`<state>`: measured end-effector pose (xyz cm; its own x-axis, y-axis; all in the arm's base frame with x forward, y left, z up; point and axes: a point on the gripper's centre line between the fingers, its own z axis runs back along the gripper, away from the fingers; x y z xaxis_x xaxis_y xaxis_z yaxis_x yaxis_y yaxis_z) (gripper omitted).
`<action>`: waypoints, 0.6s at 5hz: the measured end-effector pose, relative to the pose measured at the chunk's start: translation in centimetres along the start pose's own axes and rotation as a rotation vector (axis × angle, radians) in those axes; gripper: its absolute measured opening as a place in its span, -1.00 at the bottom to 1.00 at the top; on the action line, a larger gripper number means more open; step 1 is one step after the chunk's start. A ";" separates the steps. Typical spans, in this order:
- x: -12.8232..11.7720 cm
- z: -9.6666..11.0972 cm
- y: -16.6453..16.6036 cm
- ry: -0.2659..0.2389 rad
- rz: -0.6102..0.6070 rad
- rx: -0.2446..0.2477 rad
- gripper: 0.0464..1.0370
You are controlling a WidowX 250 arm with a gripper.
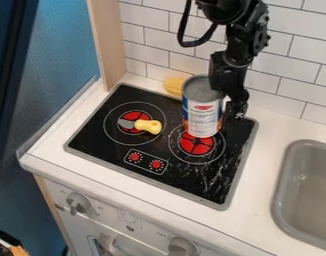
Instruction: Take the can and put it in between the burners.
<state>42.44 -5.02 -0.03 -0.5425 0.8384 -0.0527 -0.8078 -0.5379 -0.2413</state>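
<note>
Can (204, 115) upright, long axis vertical, grey end up

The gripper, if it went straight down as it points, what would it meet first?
Probably the black stovetop, near its back right corner beside the can, though how high the gripper hangs above it is unclear.

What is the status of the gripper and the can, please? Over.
Gripper at right side of can. Can upright, overlapping right burner in view. Yellow-handled utensil on left burner, possibly in the way.
</note>
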 end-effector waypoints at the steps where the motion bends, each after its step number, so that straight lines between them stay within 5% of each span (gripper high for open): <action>1: 1.3 0.0 0.1 -0.019 0.039 0.007 0.92; 3: 3.7 -0.1 1.3 -0.045 0.125 0.041 0.92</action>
<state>39.44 -2.65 -0.67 -0.6484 0.7605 -0.0356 -0.7417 -0.6415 -0.1959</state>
